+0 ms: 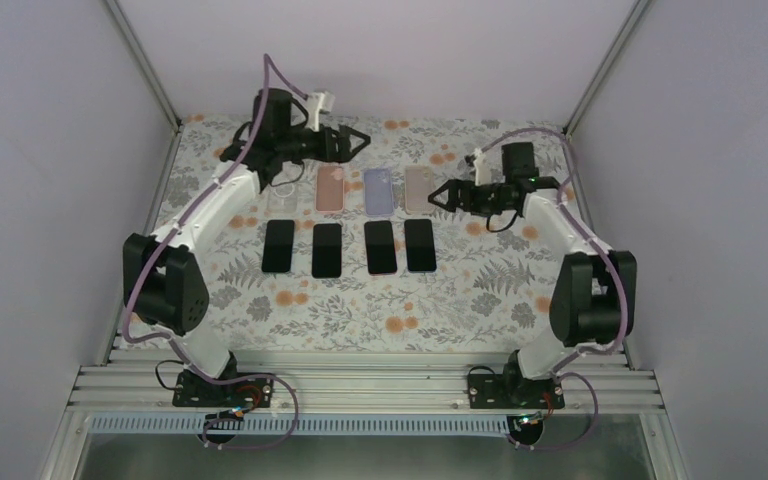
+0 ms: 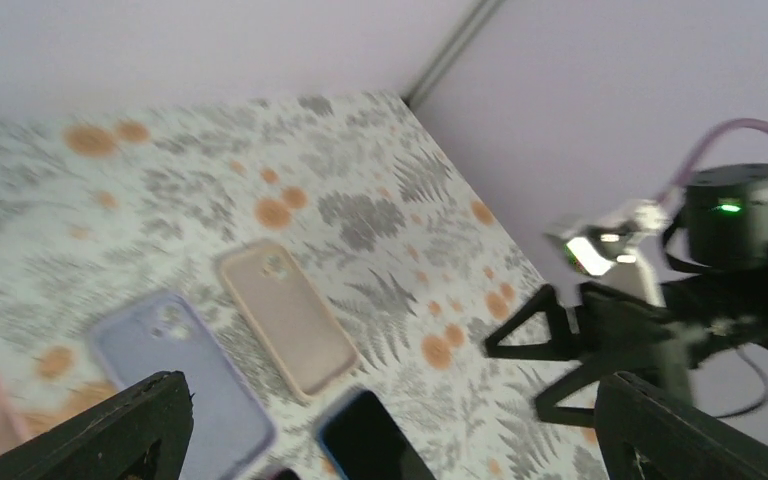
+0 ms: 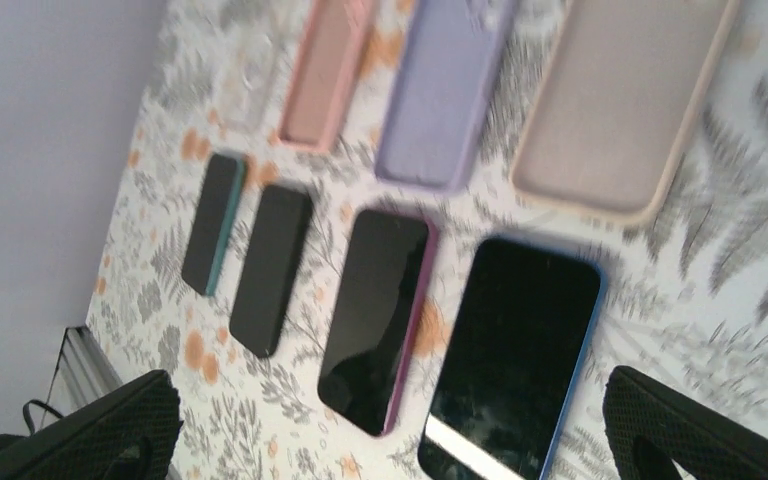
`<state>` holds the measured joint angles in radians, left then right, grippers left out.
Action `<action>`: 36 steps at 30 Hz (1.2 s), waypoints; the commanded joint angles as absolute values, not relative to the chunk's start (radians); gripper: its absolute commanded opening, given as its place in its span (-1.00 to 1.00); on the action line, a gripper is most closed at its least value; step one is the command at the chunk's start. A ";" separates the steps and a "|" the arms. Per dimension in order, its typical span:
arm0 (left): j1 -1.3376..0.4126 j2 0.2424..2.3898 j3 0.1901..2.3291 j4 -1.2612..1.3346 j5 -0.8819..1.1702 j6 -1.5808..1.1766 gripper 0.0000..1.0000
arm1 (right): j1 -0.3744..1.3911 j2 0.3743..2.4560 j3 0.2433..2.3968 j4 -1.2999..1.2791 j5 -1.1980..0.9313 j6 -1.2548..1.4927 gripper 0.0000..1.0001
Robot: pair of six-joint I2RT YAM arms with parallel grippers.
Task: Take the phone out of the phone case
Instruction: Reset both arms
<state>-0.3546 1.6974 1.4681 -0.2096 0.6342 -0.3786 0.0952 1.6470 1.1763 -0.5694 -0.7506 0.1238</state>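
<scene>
Fern-printed cloth (image 1: 460, 300) is covering the table as two arms are hovering over a line-up of handsets. A lilac case (image 1: 379, 192) is lying mid-way along the far row, with a pink case (image 1: 330, 188) just left of it and a beige case (image 1: 419, 187) just right; all three are looking like empty shells. On the near side of the lilac case, apart from it, four phones (image 1: 381, 247) are lying screen-up in a row. The left gripper (image 1: 359, 142) is hanging beyond and left of the lilac case, jaws spread and holding nothing. The right gripper (image 1: 434, 196) is hanging to its right, past the beige case, likewise spread and empty. Whether any phone is sitting in a thin sleeve cannot be told. Should one be, the job is calling for one gripper pinning the case's edge while the other is peeling a corner lip back, then lifting the phone out flat.
</scene>
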 commanded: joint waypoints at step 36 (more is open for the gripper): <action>0.222 1.351 1.098 -0.533 0.568 0.196 1.00 | -0.234 1.162 0.894 -0.411 -0.796 -0.235 0.99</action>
